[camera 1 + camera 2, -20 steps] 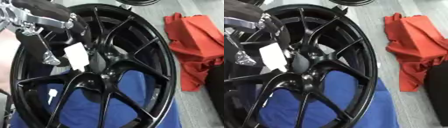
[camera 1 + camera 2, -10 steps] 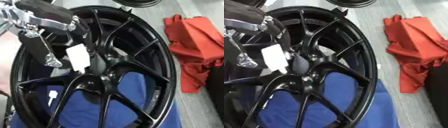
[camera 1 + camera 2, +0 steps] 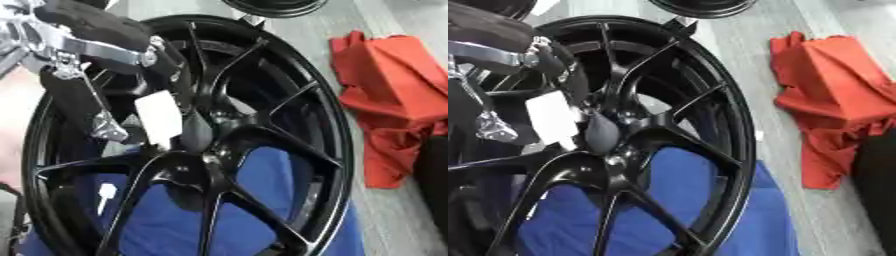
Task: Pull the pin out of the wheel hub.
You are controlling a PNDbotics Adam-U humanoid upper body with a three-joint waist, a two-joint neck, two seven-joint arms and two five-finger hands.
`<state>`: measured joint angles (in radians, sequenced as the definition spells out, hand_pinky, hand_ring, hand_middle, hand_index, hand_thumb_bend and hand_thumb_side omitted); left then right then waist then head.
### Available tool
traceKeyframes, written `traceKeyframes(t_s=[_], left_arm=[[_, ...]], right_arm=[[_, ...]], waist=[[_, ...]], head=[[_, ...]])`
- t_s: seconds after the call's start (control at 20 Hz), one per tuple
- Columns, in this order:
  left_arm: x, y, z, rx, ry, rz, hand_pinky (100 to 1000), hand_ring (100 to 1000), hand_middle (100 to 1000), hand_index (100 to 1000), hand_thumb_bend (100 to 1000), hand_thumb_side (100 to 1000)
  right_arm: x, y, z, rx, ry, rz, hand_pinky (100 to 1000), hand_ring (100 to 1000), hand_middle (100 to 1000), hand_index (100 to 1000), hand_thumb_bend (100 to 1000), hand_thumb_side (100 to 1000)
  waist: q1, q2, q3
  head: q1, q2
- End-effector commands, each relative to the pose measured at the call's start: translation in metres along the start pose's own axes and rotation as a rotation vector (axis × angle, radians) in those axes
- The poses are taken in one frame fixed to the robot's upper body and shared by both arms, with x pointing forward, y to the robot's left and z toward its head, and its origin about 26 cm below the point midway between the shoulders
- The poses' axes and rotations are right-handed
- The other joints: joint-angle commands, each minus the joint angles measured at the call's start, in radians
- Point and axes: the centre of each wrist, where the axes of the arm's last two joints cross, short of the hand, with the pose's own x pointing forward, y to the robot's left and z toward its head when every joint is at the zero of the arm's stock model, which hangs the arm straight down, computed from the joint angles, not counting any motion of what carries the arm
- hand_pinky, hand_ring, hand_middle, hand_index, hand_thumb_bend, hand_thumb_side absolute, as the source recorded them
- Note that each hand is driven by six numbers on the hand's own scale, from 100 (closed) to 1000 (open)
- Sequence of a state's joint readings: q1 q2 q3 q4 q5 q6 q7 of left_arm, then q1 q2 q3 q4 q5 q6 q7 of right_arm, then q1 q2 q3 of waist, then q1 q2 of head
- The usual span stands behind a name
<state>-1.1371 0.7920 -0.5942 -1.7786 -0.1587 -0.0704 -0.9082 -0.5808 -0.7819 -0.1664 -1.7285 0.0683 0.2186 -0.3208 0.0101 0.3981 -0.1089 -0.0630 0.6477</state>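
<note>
Left eye view: left hand (image 3: 96, 60) has stayed over the wheel hub (image 3: 197, 135).

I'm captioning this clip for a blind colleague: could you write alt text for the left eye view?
A black and silver robot left hand reaches from the upper left to the centre of a large black spoked wheel, with a white tag by its fingers at the hub. The wheel lies on a blue cloth; a crumpled red cloth lies to its right.

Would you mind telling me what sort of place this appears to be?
Probably a garage or wheel workshop: a black alloy wheel lies on a blue cloth, a crumpled red rag sits on the grey floor, and another black wheel lies beyond.
</note>
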Motion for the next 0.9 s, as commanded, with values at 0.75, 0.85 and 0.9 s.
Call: traceKeyframes(t_s=[0.75,0.85,0.9], left_arm=[[0.0088,0.0083,0.0048,0.007,-0.004,-0.066,760,501,414,503,293,100],[0.0086,0.0090,0.0057,0.011,-0.002,-0.079,745,466,375,466,302,100],[0.0088,0.0099,0.0065,0.014,0.000,-0.087,732,444,347,438,304,100]], right_arm=[[0.0087,-0.0089,-0.0052,-0.045,-0.023,-0.016,594,426,661,694,100,316],[0.0083,-0.0086,-0.0049,-0.049,-0.019,-0.021,593,425,660,694,100,318],[0.0080,-0.0085,-0.0048,-0.049,-0.018,-0.023,593,424,660,694,100,319]], waist=[[0.001,-0.018,-0.007],[0.001,-0.018,-0.007],[0.001,-0.018,-0.007]], head=[[0.009,-0.017],[0.010,-0.018],[0.011,-0.018]])
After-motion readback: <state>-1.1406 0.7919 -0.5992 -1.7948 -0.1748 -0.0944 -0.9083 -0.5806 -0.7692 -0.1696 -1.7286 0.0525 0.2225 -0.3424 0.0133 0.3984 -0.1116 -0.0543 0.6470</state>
